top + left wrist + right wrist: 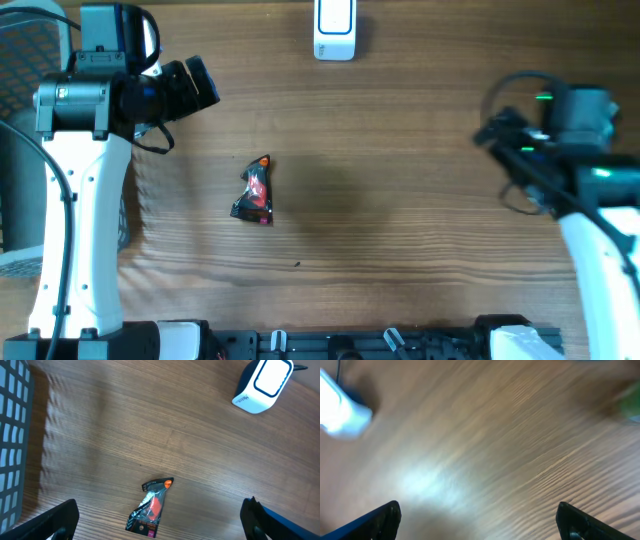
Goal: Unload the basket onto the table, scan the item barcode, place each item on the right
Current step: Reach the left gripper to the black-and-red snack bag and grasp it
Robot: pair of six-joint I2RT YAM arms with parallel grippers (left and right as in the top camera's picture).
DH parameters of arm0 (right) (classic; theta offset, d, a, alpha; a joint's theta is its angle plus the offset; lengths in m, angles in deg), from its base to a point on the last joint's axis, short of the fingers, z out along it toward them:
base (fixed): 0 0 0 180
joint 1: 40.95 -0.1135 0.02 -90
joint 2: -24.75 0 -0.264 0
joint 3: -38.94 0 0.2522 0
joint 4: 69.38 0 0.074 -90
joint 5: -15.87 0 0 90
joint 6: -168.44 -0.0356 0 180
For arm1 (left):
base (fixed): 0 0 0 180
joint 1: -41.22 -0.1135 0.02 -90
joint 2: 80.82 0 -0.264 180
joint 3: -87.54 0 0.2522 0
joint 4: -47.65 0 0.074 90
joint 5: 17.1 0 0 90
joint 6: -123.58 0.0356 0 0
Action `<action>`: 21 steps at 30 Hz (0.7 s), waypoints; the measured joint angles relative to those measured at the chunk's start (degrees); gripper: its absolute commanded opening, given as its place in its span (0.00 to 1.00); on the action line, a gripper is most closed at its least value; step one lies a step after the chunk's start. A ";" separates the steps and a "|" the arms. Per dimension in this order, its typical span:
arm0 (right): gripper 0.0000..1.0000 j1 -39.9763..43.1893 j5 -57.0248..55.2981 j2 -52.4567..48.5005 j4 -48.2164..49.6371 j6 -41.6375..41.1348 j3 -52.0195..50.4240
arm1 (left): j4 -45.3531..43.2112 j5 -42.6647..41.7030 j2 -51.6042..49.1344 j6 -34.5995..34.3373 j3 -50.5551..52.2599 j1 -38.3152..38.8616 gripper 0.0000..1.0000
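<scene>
The item (256, 190), a small black and clear packet with something red-orange inside, lies flat on the wooden table left of centre. The white and blue barcode scanner (334, 28) stands at the far edge. My left gripper (203, 82) hovers up and to the left of the packet, open and empty. In the left wrist view the packet (151, 507) lies on the table between the wide-apart fingers (55, 521), and the scanner (263, 385) is at the top right. My right gripper (489, 131) is at the right, open and empty, its fingers (377, 521) spread over bare wood. The right wrist view is blurred.
A grey mesh basket (22, 70) stands at the table's left edge behind the left arm, and it also shows as the basket (12, 435) in the left wrist view. The blurred scanner (340, 407) shows at the right wrist view's top left, and a green blur (631, 404) at its right edge.
</scene>
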 measured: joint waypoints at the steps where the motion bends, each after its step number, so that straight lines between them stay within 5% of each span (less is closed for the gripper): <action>1: 1.00 -4.07 -1.64 -1.40 0.00 -1.09 0.00 | -0.44 0.00 0.00 -0.02 0.00 0.00 1.00; 4: 1.00 -12.22 -5.01 -8.17 -0.22 -6.16 -0.04 | -3.08 -0.28 0.00 -0.39 0.00 0.00 1.00; 15: 1.00 -10.23 -7.87 -17.40 -0.70 -10.19 -0.11 | -0.50 -6.75 -0.83 1.75 0.42 0.63 0.95; 21: 1.00 -10.23 -8.33 -17.40 -0.87 -9.03 -0.11 | -12.76 -17.68 -2.91 -0.81 19.89 1.60 0.98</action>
